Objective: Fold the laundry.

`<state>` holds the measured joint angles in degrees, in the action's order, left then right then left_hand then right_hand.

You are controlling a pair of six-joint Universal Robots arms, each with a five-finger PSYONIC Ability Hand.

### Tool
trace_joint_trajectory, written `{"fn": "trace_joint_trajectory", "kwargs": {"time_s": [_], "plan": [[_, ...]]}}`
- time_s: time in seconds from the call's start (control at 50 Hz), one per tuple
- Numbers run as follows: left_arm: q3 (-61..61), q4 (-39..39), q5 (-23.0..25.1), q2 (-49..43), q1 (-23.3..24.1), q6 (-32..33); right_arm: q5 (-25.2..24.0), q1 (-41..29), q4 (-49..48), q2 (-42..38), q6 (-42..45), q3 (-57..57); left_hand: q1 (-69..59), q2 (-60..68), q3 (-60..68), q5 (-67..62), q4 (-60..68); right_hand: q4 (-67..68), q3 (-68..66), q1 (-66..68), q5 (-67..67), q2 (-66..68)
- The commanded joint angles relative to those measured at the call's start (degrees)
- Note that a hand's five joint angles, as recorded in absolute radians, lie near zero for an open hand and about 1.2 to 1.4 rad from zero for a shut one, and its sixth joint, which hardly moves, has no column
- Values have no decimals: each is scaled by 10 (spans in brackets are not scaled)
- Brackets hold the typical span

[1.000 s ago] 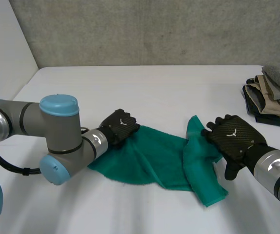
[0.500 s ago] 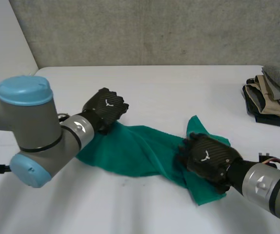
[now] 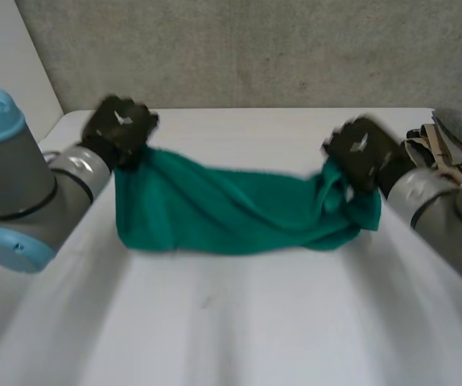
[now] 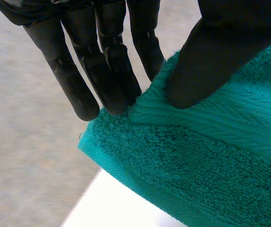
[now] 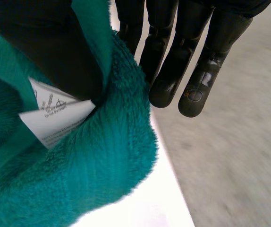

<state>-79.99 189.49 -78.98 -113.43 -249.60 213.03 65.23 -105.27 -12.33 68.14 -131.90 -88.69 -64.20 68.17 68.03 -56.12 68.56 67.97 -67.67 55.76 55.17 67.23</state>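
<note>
You have the green terry towel (image 3: 231, 213) strung wide and sagging over the white table (image 3: 239, 330), your left hand (image 3: 120, 129) pinching one upper corner, your right hand (image 3: 361, 153) pinching the other beside its white care label (image 5: 55, 118)

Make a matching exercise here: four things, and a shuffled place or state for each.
1. teal terry towel
2. black left hand
3. white care label
4. pile of folded grey and beige clothes

A. stacked beyond the right hand
B. beside the right hand's thumb
C. pinching a towel corner
D. slung between both hands

Pairs: 1-D, 2-C, 3-B, 4-A
</note>
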Motion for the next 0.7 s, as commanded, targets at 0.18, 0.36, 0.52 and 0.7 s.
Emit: {"fn": "trace_joint_trajectory", "kwargs": {"time_s": [0.18,0.36,0.52,0.7], "plan": [[-65,43,-49,29,-5,-82,75,54,68,-56,-144,91,-158,118,120,-139,114,120,-123,242,148,128],[-117,44,-48,28,0,-84,82,66,166,-84,-68,99,-158,118,120,-139,114,-440,437,-318,-412,-433],[-115,43,-50,31,15,-87,100,67,173,-34,-165,65,-158,118,120,-139,114,-475,472,-352,-447,-467],[-120,43,-50,44,16,-88,108,58,167,73,-263,-46,-158,118,120,-139,114,-444,441,-322,-416,-437]]}}
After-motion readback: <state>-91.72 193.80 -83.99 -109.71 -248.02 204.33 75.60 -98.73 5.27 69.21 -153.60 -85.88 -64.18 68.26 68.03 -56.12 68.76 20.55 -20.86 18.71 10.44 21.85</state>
